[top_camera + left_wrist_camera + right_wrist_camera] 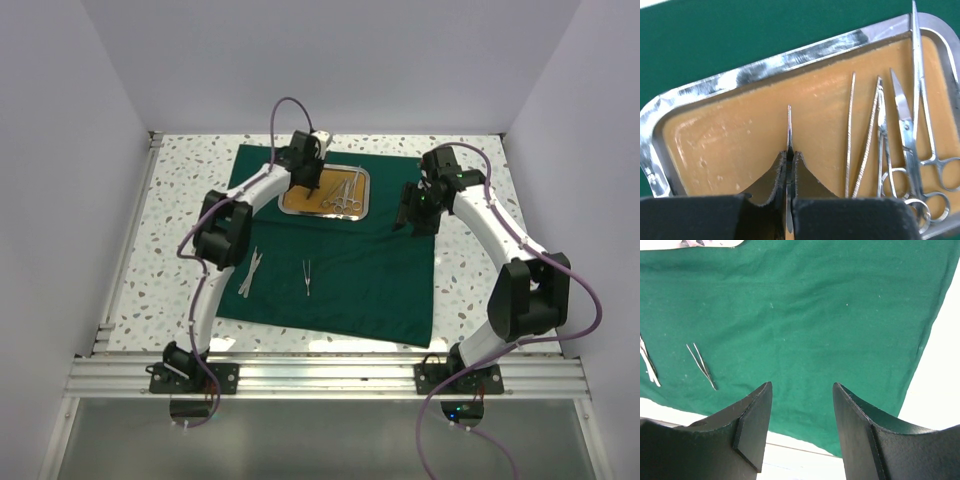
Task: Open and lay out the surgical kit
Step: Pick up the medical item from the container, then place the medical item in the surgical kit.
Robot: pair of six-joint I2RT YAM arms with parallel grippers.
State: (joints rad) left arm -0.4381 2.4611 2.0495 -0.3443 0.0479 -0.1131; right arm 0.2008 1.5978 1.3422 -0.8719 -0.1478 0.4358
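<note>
Where the kit lies: the dark green cloth wrap [335, 260] is spread flat on the speckled table [170, 230]. The steel tray [367, 195] sits on the far part of the cloth, its orange-brown floor showing.
Left claw: the left claw [790, 157] is down inside the tray at its left half, with its fingers pressed together on a thin silver instrument [789, 125].
Pinched piece: only a narrow pointed tip sticks out beyond the pads, pointing toward the tray's far rim. It may be tweezers squeezed flat, but the wrist view does not settle which tool it is.
Tray contents: to the right of the claw lie the tray tweezers [850, 140], their two arms splayed apart toward the far rim. Next come the scissors [902, 125], then the long ring-handled forceps [916, 65] along the right side, tip resting on the rim. The ring handles overlap near the tray's near right corner.
Right claw: the right claw [802, 387] is spread wide with nothing between its fingers. It hangs above the right part of the cloth, beside the tray, apart from every instrument.
Laid out on the cloth: the loose tweezers [307, 277] lie near the middle, well clear of the tray.
Further left: another slim instrument [250, 272] lies near the left arm, too small to name.
</note>
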